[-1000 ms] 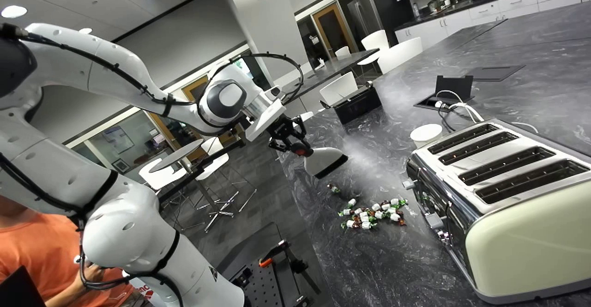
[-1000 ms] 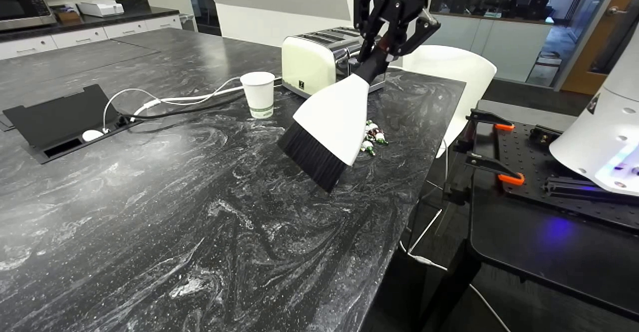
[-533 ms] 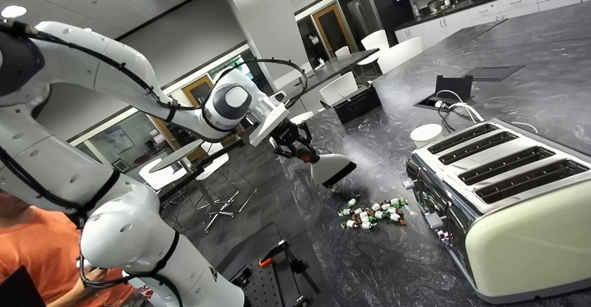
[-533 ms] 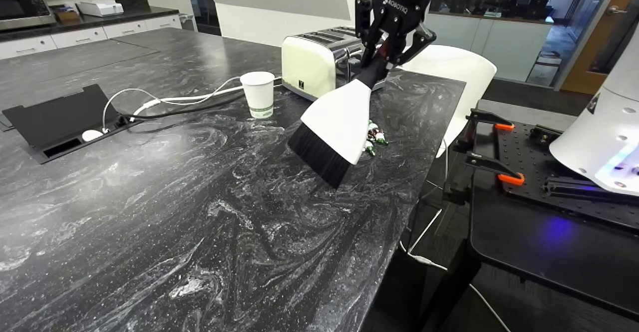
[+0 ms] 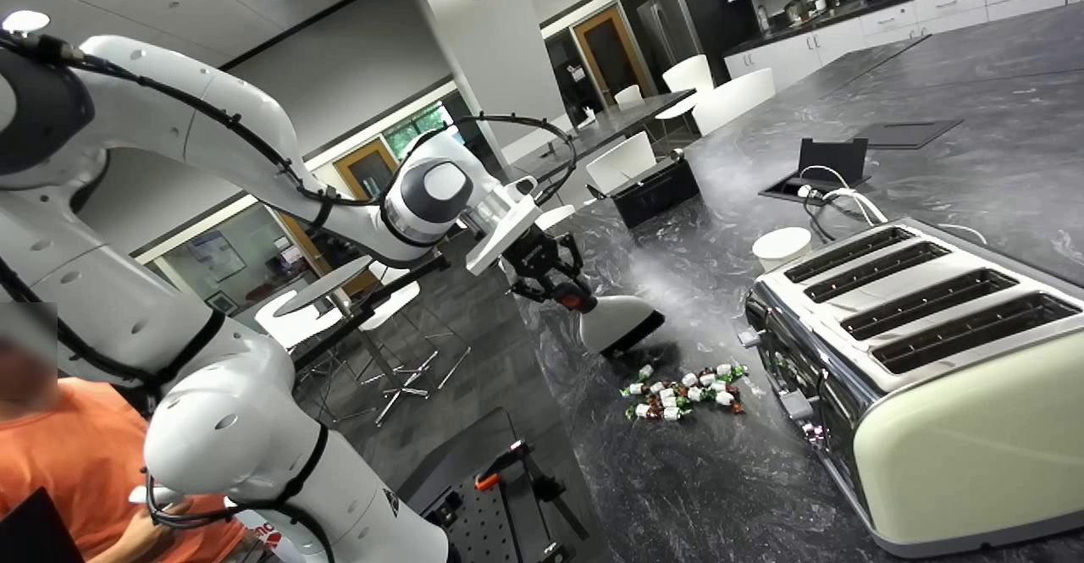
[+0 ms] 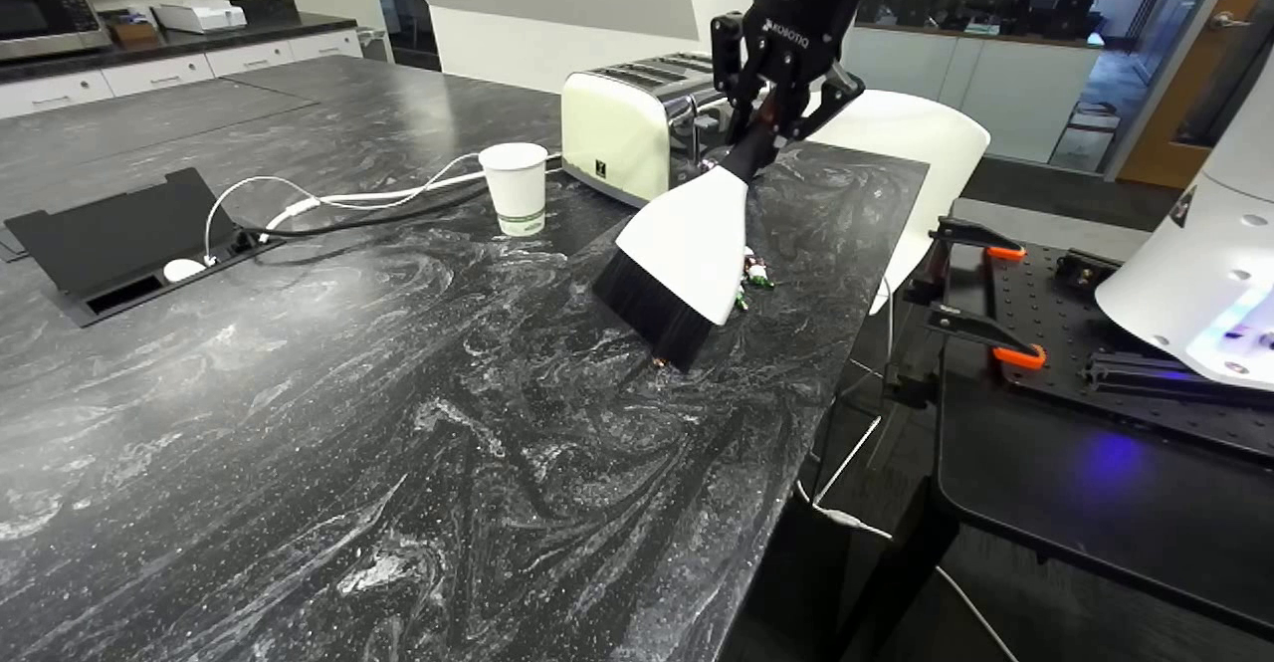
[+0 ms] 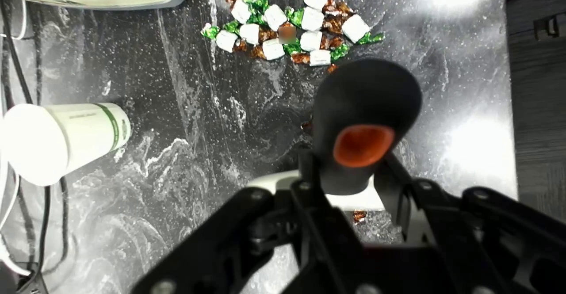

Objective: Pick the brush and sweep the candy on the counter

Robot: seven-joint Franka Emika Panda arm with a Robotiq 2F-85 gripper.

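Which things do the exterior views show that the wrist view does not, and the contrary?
Only exterior: the robot arm, white chairs, the slots of the toaster, and the dark bristles of the brush.
Only wrist: a close look at the candy from above; I find no object that appears only there.
Both: the candy, the jaws holding the brush's handle, the cup, the toaster's cream body and the counter.

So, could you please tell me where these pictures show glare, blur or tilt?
Wrist view: white glare patches on the counter; the brush handle, up close, looks soft, the candy crisper. Both exterior views: pale sheen on the counter. In an exterior view, a wood-framed door leans, so that picture looks tilted.
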